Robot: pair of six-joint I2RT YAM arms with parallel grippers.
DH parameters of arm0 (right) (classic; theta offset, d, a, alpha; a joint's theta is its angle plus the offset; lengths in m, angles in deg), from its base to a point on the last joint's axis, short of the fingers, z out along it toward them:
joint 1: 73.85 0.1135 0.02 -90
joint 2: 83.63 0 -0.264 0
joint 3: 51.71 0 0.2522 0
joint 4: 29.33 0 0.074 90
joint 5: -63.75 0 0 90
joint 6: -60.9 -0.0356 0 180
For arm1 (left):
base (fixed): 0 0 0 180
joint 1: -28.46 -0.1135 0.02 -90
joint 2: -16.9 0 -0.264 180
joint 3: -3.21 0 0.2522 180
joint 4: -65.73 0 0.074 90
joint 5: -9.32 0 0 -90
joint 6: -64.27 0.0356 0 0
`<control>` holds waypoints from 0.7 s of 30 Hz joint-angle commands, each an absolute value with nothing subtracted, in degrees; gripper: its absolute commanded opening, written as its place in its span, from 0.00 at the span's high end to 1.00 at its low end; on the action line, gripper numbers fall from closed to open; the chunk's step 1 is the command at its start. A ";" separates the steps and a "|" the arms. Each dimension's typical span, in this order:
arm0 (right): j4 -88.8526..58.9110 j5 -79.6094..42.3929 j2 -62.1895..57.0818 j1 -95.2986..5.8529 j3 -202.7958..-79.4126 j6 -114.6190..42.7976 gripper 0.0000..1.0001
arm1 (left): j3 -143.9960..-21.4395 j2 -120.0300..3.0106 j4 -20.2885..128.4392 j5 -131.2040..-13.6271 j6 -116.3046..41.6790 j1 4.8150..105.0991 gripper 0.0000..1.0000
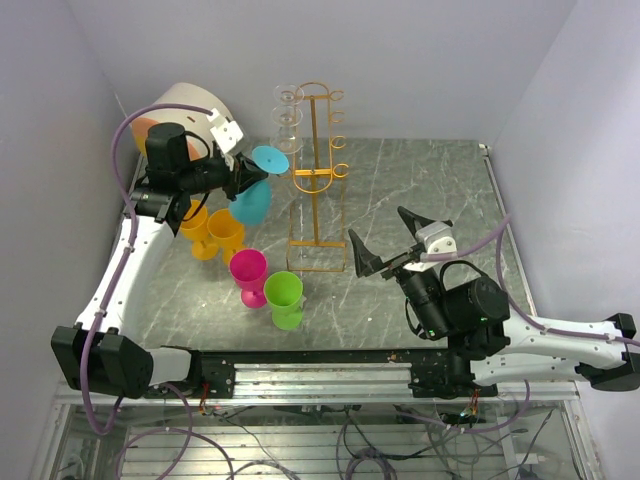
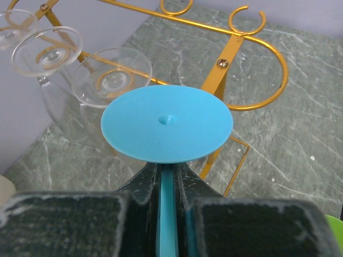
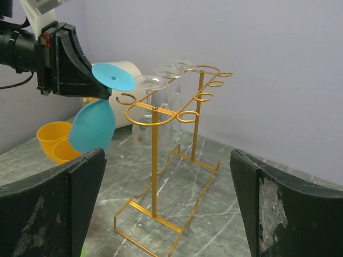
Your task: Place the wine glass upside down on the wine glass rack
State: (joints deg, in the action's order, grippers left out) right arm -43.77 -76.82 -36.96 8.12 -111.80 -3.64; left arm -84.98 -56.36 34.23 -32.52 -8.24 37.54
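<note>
A blue plastic wine glass (image 1: 252, 198) hangs upside down, foot up, bowl down. My left gripper (image 1: 245, 178) is shut on its stem, just left of the orange-gold wire wine glass rack (image 1: 318, 180). In the left wrist view the blue foot (image 2: 167, 123) sits above my closed fingers (image 2: 140, 184), close to the rack's near hooks (image 2: 236, 59) and next to a clear glass foot. Three clear glasses (image 1: 288, 115) hang upside down on the rack's left side. My right gripper (image 1: 380, 228) is open and empty, right of the rack base. The right wrist view shows the rack (image 3: 155, 155) and the blue glass (image 3: 92, 126).
Two yellow glasses (image 1: 212, 232), a pink one (image 1: 248, 272) and a green one (image 1: 284, 297) stand left of the rack base. A cream drum with an orange face (image 1: 185, 110) sits in the back left corner. Walls enclose the table at the back and on both sides.
</note>
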 commanded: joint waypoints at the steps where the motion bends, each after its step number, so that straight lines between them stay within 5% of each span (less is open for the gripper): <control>1: -44.92 -78.44 -38.02 8.17 -110.76 -3.78 0.00 | -85.18 -56.33 38.10 -27.58 -6.04 37.16 0.93; 21: -44.17 -79.72 -36.69 8.21 -110.17 -4.03 0.00 | -85.26 -58.81 36.60 -26.87 -3.21 37.40 0.93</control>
